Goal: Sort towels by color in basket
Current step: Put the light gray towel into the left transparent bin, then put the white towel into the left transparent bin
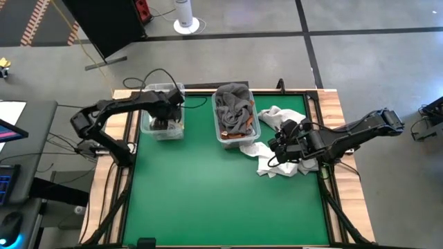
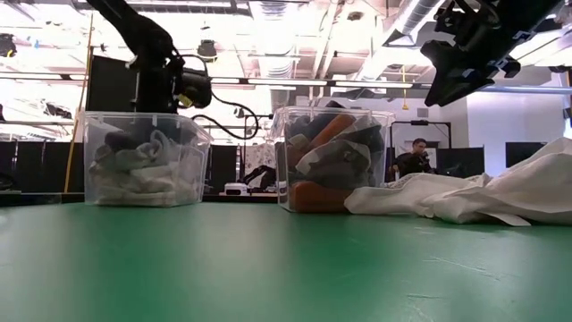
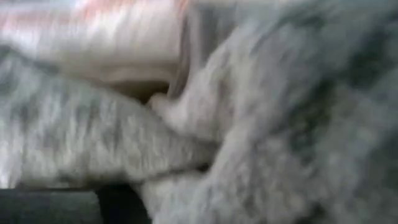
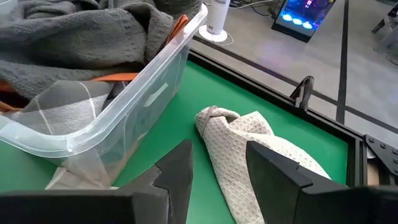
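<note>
White waffle-weave towels [image 1: 277, 162] lay crumpled under the right gripper [image 4: 217, 165], jaws apart, empty; left gripper's [image 1: 163, 123] jaws hidden in grey cloth.

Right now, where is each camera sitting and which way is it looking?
High view: above, straight down; both arms, green table.
Low view: table height, looking level; clear plastic bin of grey and orange towels, right gripper overhead.
Left wrist view: inside the smaller clear bin, pressed against light grey towels; a dark finger edge.
Right wrist view: over the white waffle towel, own open fingers below.
Shared: high and low views both show both bins.
</note>
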Motion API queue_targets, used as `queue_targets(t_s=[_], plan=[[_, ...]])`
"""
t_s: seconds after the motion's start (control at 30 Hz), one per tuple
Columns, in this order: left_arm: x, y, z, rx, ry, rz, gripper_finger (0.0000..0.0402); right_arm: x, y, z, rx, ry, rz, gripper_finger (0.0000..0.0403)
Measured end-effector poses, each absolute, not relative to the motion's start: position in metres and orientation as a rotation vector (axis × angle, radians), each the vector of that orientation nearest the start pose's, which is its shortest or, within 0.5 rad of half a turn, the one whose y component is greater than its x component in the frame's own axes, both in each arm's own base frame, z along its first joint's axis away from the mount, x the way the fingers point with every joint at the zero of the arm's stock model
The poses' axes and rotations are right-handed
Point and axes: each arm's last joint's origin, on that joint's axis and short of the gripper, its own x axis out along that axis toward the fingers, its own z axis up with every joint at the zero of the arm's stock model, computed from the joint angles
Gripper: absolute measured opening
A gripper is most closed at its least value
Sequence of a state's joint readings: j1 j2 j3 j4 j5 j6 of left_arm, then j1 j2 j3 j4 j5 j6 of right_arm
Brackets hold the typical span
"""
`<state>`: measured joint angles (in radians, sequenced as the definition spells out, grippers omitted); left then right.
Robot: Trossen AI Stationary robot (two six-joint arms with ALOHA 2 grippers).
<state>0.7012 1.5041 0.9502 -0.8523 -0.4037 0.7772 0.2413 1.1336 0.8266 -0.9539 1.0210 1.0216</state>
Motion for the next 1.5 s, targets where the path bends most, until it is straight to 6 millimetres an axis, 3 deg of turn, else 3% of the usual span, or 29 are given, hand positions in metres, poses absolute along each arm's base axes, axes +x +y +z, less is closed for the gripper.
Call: queue_targets(t_s=[0.23, 0.47, 0.57, 0.73, 0.9, 1.1, 1.3, 1.5], plan=[[0.196, 0.169, 0.252, 0.365, 1.637, 0.445, 0.0206, 0.186, 0.02, 0.247, 0.131, 0.565, -1.064, 0.0177], [0.195, 0.159, 0.309, 0.354, 1.455, 0.599, 0.0206, 0.186, 0.022, 0.246, 0.145, 0.59, -1.043, 0.0177], [0.192, 0.151, 0.338, 0.298, 1.288, 0.619, 0.0206, 0.185, 0.026, 0.244, 0.156, 0.677, -0.962, 0.0177], [0.192, 0.127, 0.375, 0.173, 0.911, 0.468, 0.0206, 0.185, 0.036, 0.242, 0.192, 0.747, -0.856, 0.0177], [0.199, 0.103, 0.38, 0.12, 0.742, 0.293, 0.0206, 0.2, 0.049, 0.235, 0.251, 0.839, -0.671, 0.0177], [0.212, 0.077, 0.354, 0.128, 0.755, 0.203, 0.0206, 0.23, 0.056, 0.207, 0.144, 0.999, -0.471, 0.0178], [0.213, 0.056, 0.344, 0.185, 0.668, 0.22, 0.0206, 0.228, 0.048, 0.189, 0.094, 1.192, -0.494, 0.0194], [0.203, 0.042, 0.339, 0.211, 0.617, 0.265, 0.0206, 0.237, 0.031, 0.181, 0.14, 1.214, -0.528, 0.0228]])
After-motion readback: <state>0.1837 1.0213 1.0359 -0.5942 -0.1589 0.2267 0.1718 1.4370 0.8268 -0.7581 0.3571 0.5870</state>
